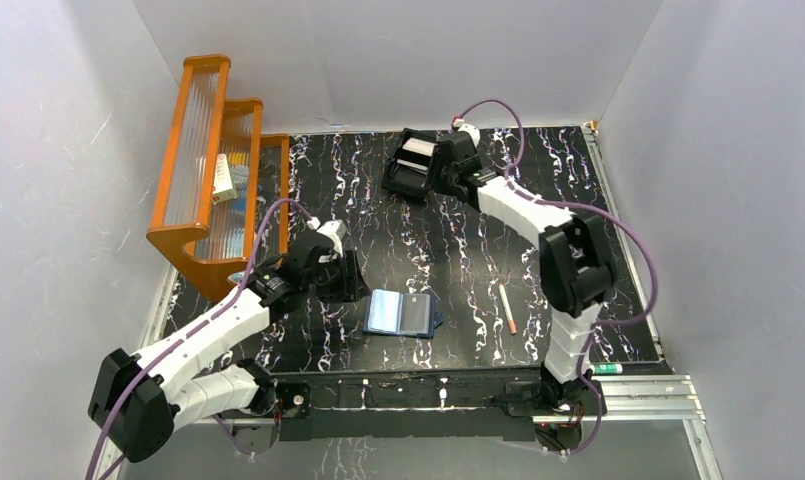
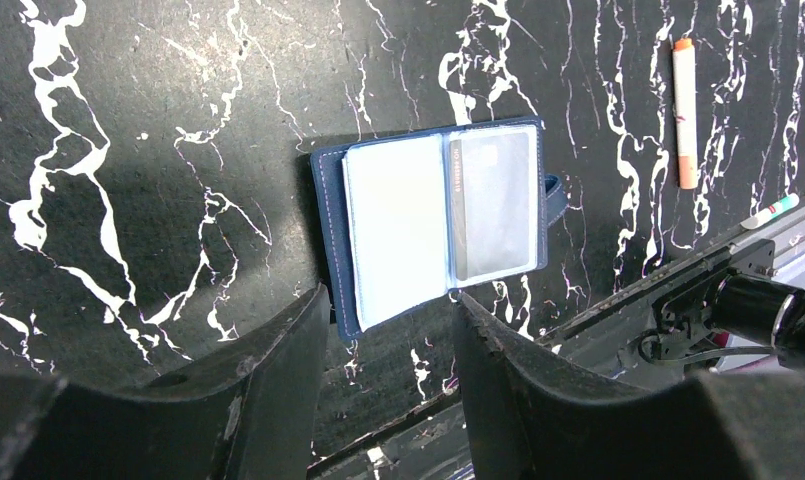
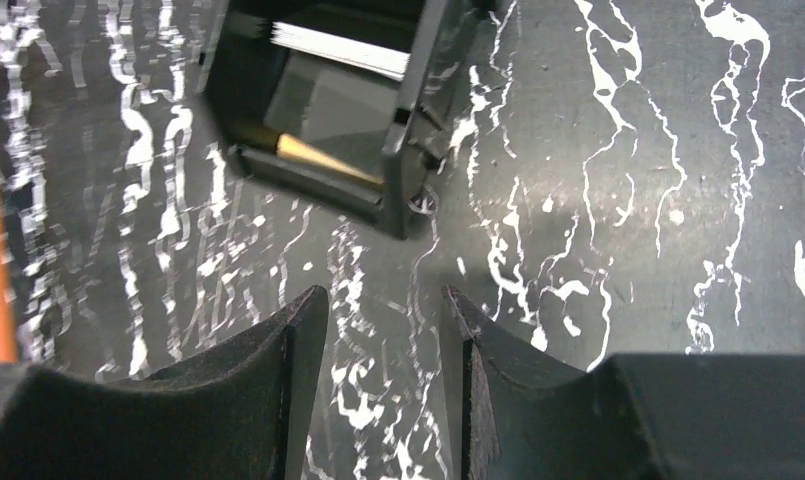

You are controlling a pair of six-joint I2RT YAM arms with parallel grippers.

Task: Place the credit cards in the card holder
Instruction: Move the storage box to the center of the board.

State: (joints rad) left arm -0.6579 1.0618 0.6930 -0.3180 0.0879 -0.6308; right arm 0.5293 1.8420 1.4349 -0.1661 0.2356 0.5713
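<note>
At the near edge of the counter, a small green-tipped marker lay on the metal rail beside the base of the right arm. Just beyond the edge, the card holder lay open and flat, its pale blue inside facing up and its snap tab pointing right. In the left wrist view its right sleeve seemed to hold a grey card, though the clear cover made that hard to confirm. A thin pale stick with an orange tip rested to the right of the card holder, apart from it.

The jaws of the left arm stood apart and held nothing, hanging above the counter just left of the card holder.

Farther back, the right arm reached to the far side, its jaws likewise apart and empty, near the right side of a black open-top box. Inside the box the credit cards showed as a white one toward the far end and a tan-gold one at the near wall. At the far left stood an orange tiered rack against the side wall.
</note>
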